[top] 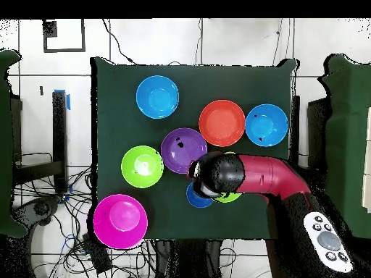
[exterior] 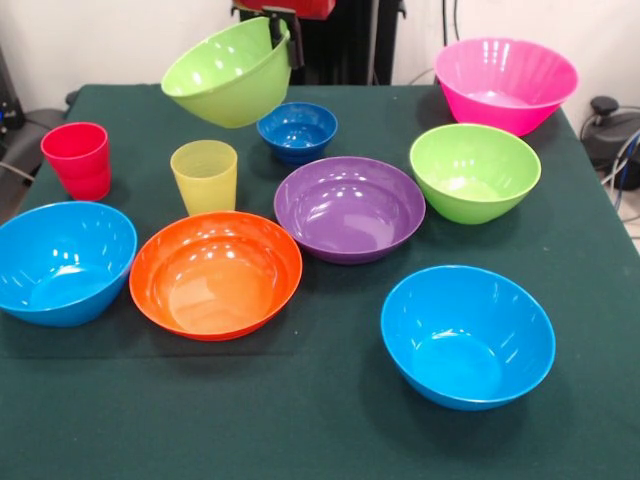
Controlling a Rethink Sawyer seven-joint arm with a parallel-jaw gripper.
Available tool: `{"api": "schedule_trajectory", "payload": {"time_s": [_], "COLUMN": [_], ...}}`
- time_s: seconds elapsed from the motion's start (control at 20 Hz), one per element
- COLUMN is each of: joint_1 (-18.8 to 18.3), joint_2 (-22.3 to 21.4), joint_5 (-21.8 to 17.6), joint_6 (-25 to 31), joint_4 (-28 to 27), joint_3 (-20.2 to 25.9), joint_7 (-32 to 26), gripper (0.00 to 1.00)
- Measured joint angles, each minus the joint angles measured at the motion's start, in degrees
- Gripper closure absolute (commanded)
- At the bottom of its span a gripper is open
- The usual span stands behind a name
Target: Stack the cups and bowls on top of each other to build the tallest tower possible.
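Hanging tilted above the counter (exterior: 330, 420), a lime green bowl (exterior: 230, 72) is pinched at its rim by the pincer (exterior: 280, 35), one finger inside the wall and one outside, with its open mouth turned toward the front view's left. Just beneath and beside it the small dark blue bowl (exterior: 297, 130) sits upright on the green cloth, nothing nested in it. The red cup (exterior: 78, 160) and the translucent yellow cup (exterior: 205, 176) stand apart from each other, the yellow one just behind the orange bowl (exterior: 216, 274). A purple bowl (exterior: 349, 208) rests beside the orange one, nearly touching it, and a second lime green bowl (exterior: 474, 171) sits beside the purple. The big pink bowl (exterior: 505, 83) occupies a far corner, and two light blue bowls (exterior: 65, 261) (exterior: 467, 334) lie toward the near side, well apart. From overhead the red and black arm (top: 250, 175) covers the held bowl and part of the dark blue one.
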Motion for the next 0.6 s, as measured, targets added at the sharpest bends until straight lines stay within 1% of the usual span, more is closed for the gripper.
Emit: {"api": "schedule_trajectory", "payload": {"time_s": [0.6], "joint_1": [2.18], "joint_2": [0.26], "joint_5": [0.50], "joint_6": [1.03], "joint_4": [-1.92], "joint_3": [-0.07], "joint_7": [0.00], "gripper": [1.00]}}
